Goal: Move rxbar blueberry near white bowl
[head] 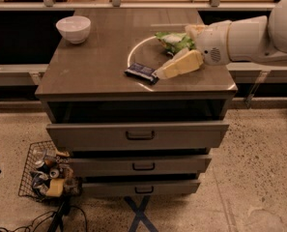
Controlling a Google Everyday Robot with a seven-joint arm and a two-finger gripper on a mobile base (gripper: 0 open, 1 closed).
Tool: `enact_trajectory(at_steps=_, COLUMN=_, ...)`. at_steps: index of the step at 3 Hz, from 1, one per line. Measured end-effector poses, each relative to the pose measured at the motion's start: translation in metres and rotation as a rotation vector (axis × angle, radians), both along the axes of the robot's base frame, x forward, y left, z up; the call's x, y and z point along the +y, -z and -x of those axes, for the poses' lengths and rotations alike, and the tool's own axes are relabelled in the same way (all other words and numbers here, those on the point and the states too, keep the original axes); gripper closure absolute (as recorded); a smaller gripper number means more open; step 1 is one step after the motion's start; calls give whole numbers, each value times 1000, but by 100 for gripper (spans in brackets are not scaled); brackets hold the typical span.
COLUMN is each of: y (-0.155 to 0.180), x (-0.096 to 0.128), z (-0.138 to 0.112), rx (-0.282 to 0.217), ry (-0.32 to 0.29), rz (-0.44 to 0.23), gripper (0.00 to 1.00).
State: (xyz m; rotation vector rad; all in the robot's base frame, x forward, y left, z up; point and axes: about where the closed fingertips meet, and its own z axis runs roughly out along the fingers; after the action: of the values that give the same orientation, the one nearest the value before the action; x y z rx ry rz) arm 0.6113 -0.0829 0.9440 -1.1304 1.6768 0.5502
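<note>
on the cabinet top (pixel 94 66) the bar (pixel 140 73) lies well apart from the bowl (pixel 73 28), gripper (pixel 158 75) at its right end, open or closed i cannot tell; the move is not yet done.

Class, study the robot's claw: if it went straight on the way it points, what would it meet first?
Probably the rxbar blueberry: the claw, reaching in from the picture's right over the cabinet top, points at the bar lying just beyond its tip. Its height above the surface is unclear.
</note>
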Motion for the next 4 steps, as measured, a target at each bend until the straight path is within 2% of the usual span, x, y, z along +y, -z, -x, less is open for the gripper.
enact_trajectory(at_steps=2, y=29, x=43, z=-20, rx=38, ry=-82, rz=-41, gripper=0)
enact_trajectory(at_steps=4, y=50, x=66, z=-39, rx=53, ry=-107, rz=-117, gripper=0)
